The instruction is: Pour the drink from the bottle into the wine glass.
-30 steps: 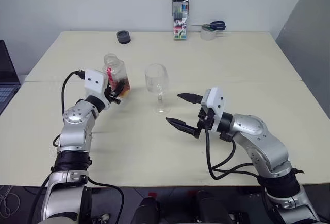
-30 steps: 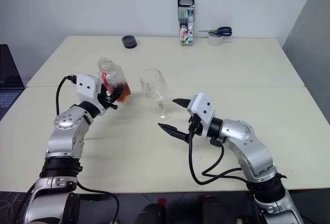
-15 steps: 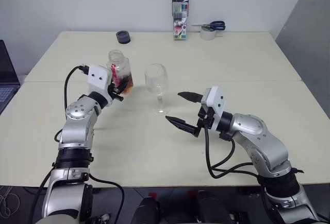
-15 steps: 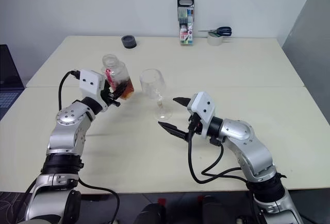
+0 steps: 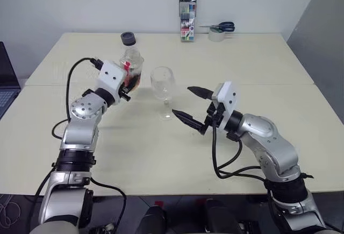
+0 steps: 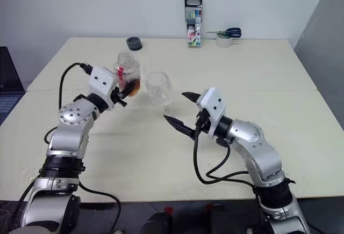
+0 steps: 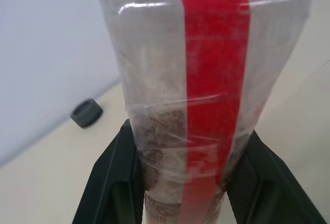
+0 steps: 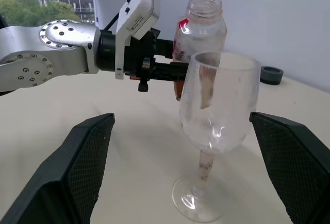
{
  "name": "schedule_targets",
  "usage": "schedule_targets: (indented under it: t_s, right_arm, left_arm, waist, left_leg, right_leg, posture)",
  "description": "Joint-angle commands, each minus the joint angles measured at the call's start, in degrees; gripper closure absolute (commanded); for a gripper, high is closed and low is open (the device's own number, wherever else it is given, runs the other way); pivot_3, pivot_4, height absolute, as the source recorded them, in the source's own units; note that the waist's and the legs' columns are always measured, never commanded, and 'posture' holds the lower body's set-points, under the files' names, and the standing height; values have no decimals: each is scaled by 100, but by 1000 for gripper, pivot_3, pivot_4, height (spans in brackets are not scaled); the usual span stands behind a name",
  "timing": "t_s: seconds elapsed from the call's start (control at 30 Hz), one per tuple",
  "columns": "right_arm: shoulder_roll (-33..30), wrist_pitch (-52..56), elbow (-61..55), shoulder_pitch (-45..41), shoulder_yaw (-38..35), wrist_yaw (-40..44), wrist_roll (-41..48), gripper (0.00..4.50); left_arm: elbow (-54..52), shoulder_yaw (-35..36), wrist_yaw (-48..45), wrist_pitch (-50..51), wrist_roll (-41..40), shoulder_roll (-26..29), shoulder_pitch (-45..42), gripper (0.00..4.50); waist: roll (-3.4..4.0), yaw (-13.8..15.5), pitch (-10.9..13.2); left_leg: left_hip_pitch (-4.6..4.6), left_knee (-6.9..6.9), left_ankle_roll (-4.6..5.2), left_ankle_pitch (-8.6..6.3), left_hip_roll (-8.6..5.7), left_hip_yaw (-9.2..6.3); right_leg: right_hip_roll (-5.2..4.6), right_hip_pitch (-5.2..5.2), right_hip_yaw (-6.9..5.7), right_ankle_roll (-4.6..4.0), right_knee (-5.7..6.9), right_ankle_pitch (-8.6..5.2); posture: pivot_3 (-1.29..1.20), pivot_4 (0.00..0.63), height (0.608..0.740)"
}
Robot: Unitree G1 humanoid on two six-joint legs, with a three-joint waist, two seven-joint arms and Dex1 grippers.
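1. The bottle, uncapped and with little drink low in it, is clamped by the left gripper and held off the table, beside the glass, likely for pouring.
2. The right gripper is kept wide open and empty to the right of the glass stem, apparently to steady it.

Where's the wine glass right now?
In the left eye view the wine glass stands empty on the table near its middle, between the bottle that the left pincer holds to its left and the open right pincer.
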Motion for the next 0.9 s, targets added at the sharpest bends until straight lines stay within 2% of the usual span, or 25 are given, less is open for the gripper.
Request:
schedule_targets:
  t_s: [0.03,0.53,0.9]
  right_arm:
    - [107,-28,-50,-156,-80,-101,92,0]
    - [396,11,110,-376,-56,-359,65,0]
    - [343,177,152,-463,-62,-335,65,0]
  left_arm:
    - [-120,-112,160,-643,480,268,-358,2829]
    - [796,-718,411,-2361,1831,823,-1013,2829]
    - [1582,-1078,879,-3387,2686,1186,-1568,2829]
  waist:
    - [0,0,0]
    - [0,-19,1]
    - [1,-22,1]
  left_leg:
    - [-1,0,0,0,-1,0]
    - [-1,-1,8,-4,-1,2]
    - [-1,-2,17,-9,-2,3]
  right_leg:
    - [0,0,0,0,0,0]
    - [1,-3,0,0,2,0]
    - [1,-5,0,0,3,0]
  posture:
    - [0,150,740]
    - [0,150,740]
    - [0,150,740]
